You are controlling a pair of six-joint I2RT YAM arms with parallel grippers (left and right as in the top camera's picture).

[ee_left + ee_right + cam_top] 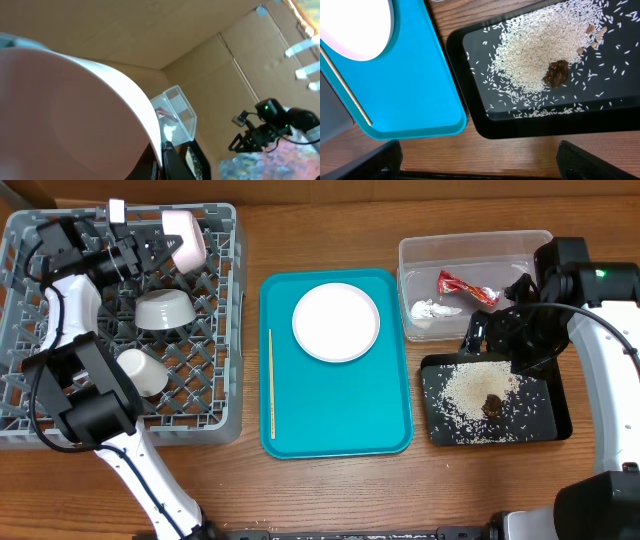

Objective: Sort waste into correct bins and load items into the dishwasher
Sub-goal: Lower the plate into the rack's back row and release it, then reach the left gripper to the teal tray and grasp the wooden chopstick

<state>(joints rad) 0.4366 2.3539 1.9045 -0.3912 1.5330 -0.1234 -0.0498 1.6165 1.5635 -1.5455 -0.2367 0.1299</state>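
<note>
Grips pinkish bowl (186, 236) in left gripper (166, 248) above left-edge rack (228, 300) holding grey bowl (165, 310), cup (143, 372); spreads right gripper (477, 150) wide over rice (475, 385) on black tray (428, 412); leaves plate (336, 321) unloaded.

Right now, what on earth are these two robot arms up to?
The left gripper holds a pinkish-white bowl over the grey dish rack, where a grey bowl and white cup already sit. The right gripper hangs open above the black tray of rice and a brown lump. The wrapper and tissue lie in the clear tub; the white plate is on the teal tray.
</note>
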